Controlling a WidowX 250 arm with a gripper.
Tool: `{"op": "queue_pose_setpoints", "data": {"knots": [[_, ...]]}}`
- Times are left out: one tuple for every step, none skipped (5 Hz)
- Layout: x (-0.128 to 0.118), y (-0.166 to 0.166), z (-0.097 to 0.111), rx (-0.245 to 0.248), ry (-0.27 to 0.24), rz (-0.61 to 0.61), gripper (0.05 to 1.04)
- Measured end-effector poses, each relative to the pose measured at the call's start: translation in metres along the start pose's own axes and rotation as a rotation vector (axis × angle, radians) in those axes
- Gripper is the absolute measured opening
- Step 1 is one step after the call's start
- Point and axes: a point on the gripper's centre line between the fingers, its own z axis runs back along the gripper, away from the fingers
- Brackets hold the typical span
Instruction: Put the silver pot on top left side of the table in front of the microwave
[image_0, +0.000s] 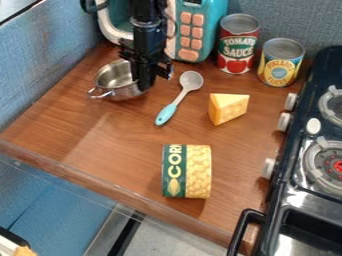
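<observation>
Silver pot at the goal corner, gripper at its rim

The silver pot (117, 79) stood in front of the microwave (196, 31), off toward its left side, with one looped handle turned away from the microwave. It looked level, and its base seemed to be on the table (107, 145), though a slight lift could not be ruled out. The black gripper (147, 82) hung down close in front of the microwave, right at the pot's near-right rim as the camera saw it, and it hid part of the wall there. Whether it was spread, pressed together or pinching that rim, I could not tell.

The pot's place agreed well with the task sentence, so the step in hand was most likely the end of the placing: setting the pot down, or letting it go. If the rim was held, the next move called for making sure the base was flat, easing the grip and rising straight up, so that the rim did not catch and tip the pot. Backing toward the microwave would have risked a knock.

The spoon (180, 97) lay in front of the microwave's button side, near the gripper, so a sideways exit needed care. The cheese wedge (228, 108) was farther out from the microwave and to its right, and the corn can (186, 171) farther out again; neither called for handling.
</observation>
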Motion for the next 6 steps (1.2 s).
{"op": "queue_pose_setpoints", "data": {"knots": [[0.0,0.007,-0.01,-0.03,0.026,0.03,0.069],[-0.001,0.011,-0.014,-0.039,0.033,0.059,0.103],[-0.009,0.01,-0.02,-0.051,0.057,0.095,0.303],[-0.013,0.002,0.003,-0.022,0.002,0.104,0.564],[-0.016,-0.012,0.045,0.034,-0.093,0.08,0.872],[-0.02,-0.017,0.059,0.047,-0.101,0.085,1.012]]}}
